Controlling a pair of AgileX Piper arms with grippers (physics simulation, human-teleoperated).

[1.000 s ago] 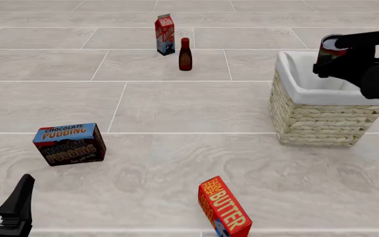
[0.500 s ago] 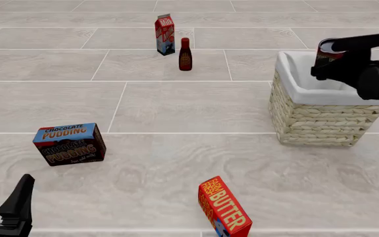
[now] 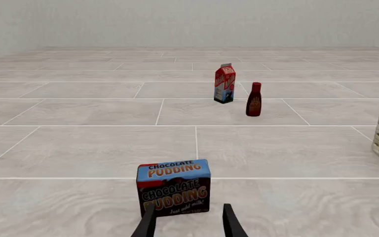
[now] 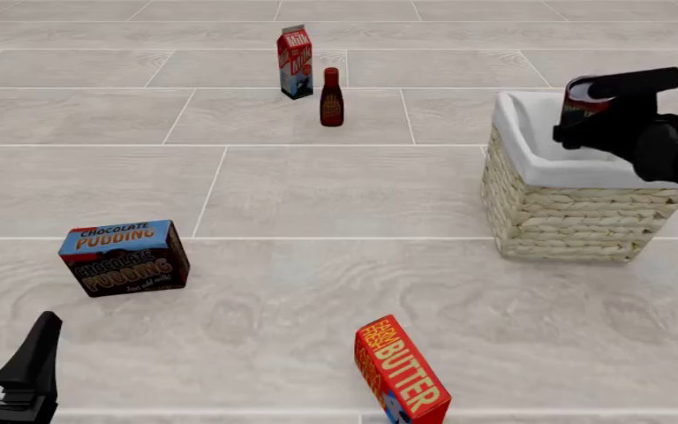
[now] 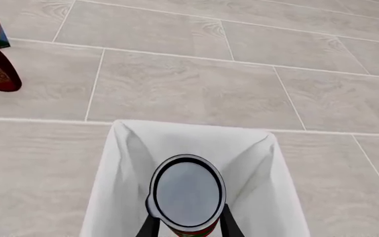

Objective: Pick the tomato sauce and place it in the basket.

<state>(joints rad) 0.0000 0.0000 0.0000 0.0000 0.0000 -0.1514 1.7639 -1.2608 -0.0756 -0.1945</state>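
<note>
Wicker basket (image 4: 575, 212), white-lined, nothing visible inside. Tomato sauce (image 4: 583, 99) is pinched by right gripper (image 4: 592, 102) above the basket's opening, off the lining, long axis roughly vertical, metal end (image 5: 187, 190) facing the wrist camera. Left gripper (image 3: 188, 222) is spread, unloaded.

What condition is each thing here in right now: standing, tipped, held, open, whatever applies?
tomato sauce: held in the right gripper, above the basket's opening.
basket: upright, open top, white lining.
left gripper: fingers open, holding nothing.
chocolate pudding box: on the floor, label facing the camera.
butter box: on the floor, lying flat at an angle.
milk carton: upright.
bottle: upright, red cap on.
</note>
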